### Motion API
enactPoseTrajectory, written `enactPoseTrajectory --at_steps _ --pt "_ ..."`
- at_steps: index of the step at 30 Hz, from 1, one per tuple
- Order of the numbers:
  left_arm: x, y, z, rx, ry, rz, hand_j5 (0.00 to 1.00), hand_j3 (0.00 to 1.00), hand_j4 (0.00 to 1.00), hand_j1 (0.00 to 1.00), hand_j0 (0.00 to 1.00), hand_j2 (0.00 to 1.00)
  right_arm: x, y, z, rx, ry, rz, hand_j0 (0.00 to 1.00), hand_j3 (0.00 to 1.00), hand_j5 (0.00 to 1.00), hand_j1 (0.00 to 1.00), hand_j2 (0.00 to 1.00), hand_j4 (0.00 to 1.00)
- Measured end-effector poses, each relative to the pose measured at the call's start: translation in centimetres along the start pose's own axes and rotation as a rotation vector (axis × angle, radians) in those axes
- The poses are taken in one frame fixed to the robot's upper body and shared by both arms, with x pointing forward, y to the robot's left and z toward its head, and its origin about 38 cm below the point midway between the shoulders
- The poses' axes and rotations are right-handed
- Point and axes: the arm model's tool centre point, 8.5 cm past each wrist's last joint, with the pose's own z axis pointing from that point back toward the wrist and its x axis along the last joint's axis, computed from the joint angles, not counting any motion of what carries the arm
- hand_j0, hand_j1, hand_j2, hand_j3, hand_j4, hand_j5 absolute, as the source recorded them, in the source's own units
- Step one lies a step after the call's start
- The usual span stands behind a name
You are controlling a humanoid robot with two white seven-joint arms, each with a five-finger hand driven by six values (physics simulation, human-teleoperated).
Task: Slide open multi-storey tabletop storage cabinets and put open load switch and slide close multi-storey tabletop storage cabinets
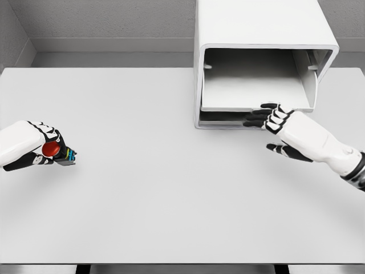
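Observation:
A white tabletop storage cabinet (259,34) stands at the back right of the table, its front open and a grey drawer tray (251,94) slid partly out. My right hand (268,118) reaches to the drawer's front lip, fingers held nearly straight by its edge, thumb hanging below and apart. At the far left my left hand (48,149) is shut on the load switch (57,152), a small black block with a red knob and coloured terminals, held just above the table.
The white table (159,188) spreads wide between the two hands. A grey wall runs behind the cabinet. The table's front edge lies near the bottom of the view.

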Motion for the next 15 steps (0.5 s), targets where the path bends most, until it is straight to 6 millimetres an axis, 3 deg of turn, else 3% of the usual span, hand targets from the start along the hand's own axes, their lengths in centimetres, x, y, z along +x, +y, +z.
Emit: enactPoseTrajectory --at_steps 2,15 --pt "0.0 0.0 0.0 0.000 0.000 0.000 0.39 0.39 0.39 0.39 0.39 0.39 0.7 0.6 1.0 0.010 0.008 -0.018 0.86 0.86 0.86 0.86 0.86 0.86" --pt "0.0 0.0 0.0 -0.001 0.001 -0.001 0.39 0.39 0.39 0.39 0.39 0.39 0.0 -3.3 0.6 -0.089 0.016 0.054 0.83 0.83 0.83 0.83 0.83 0.83"
